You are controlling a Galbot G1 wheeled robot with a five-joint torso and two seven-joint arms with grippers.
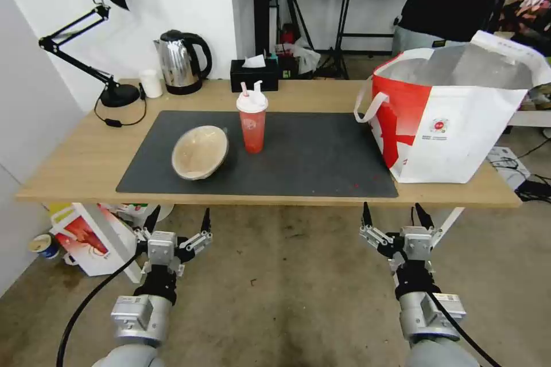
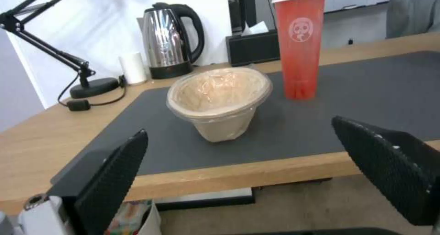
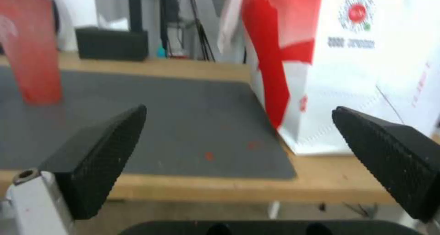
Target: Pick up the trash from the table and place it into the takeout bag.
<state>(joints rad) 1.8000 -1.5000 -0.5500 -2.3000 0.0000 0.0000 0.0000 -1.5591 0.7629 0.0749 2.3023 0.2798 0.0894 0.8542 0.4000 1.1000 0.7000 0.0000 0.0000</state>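
Right now my left end effector [image 1: 178, 219] hangs below the near edge of the tabletop [image 1: 69, 166], its fingers spread wide and holding nothing. My right end effector [image 1: 395, 215] hangs the same way on the other side, also spread and empty, just short of the tabletop's front edge.

On the dark grey mat [image 1: 310, 155] stands the beige paper bowl [image 1: 200, 152], upright on its base with its mouth facing up; in my left wrist view the bowl [image 2: 219, 100] sits straight ahead between my fingers [image 2: 114, 180], with a clear film lining showing inside. Just beside it, toward my right and a little farther back, the red drink cup [image 1: 252, 123] stands upright with its white lid and two straws; a panda mark shows on the cup [image 2: 300, 45] in the left wrist view. Bowl and cup are near each other but I cannot tell whether they touch.

The takeout bag [image 1: 453, 126] stands open at the right end of the tabletop, just beside the mat's right edge, its silver lining showing and a white strap handle hanging on the red side. In my right wrist view the bag [image 3: 348, 70] stands ahead, beyond the tabletop edge.

Along the back of the tabletop stand a black desk lamp [image 1: 103, 40], a small white cup [image 1: 151, 83], a steel kettle [image 1: 181, 62] and a black tissue box [image 1: 253, 73].
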